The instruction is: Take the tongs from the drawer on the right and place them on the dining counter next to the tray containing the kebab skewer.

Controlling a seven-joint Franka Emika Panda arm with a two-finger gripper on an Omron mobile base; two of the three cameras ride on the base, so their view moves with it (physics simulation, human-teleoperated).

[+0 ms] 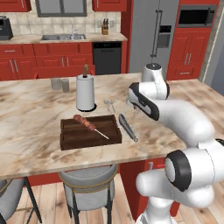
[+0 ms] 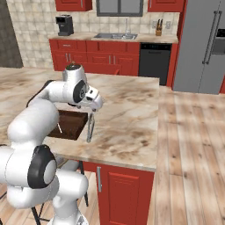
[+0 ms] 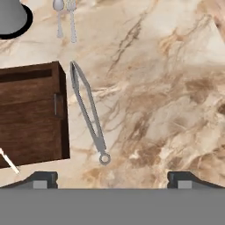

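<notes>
The dark-grey tongs point(image 3: 88, 112) lie flat on the marble dining counter point(image 3: 167, 88), just right of the brown wooden tray point(image 3: 30, 114). In the left base view the tongs point(image 1: 127, 127) rest beside the tray point(image 1: 89, 131), which holds the kebab skewer point(image 1: 89, 125). In the right base view the tongs point(image 2: 90, 127) lie next to the tray point(image 2: 70, 125) under the hand. My gripper point(image 3: 112, 179) hovers above the tongs, open, its fingertips point(image 3: 44, 179) wide apart and holding nothing.
A paper towel roll point(image 1: 85, 92) stands behind the tray, with a small silvery utensil point(image 1: 109, 105) beside it and two glasses point(image 1: 60, 84) further back. Stools point(image 1: 87, 186) stand at the counter's near edge. The counter's right edge point(image 2: 156, 132) drops to the wood floor.
</notes>
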